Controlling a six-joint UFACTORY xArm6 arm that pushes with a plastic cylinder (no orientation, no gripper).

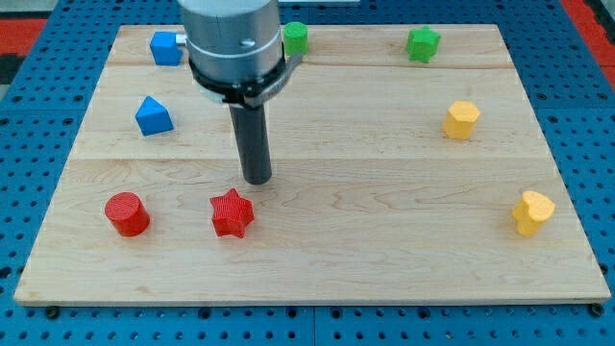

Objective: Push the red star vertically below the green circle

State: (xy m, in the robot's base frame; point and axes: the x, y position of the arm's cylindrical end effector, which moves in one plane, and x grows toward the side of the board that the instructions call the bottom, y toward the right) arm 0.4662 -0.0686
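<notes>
star (232, 213): red
cylinder (127, 213): red
cube (166, 48): blue
circle (295, 38): green
hexagon (461, 120): yellow
heart (532, 212): yellow
board (384, 192): pale wood grain

Our tip (257, 179) sits on the wooden table (384, 250), just above the red star block (232, 213); the green round block (295, 38) lies near the view's top.

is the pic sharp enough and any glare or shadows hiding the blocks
Camera view: sharp and evenly lit, no glare on the board; only soft shadows beside the red star and my tip; the arm partly covers the green block at the view's top.
</notes>
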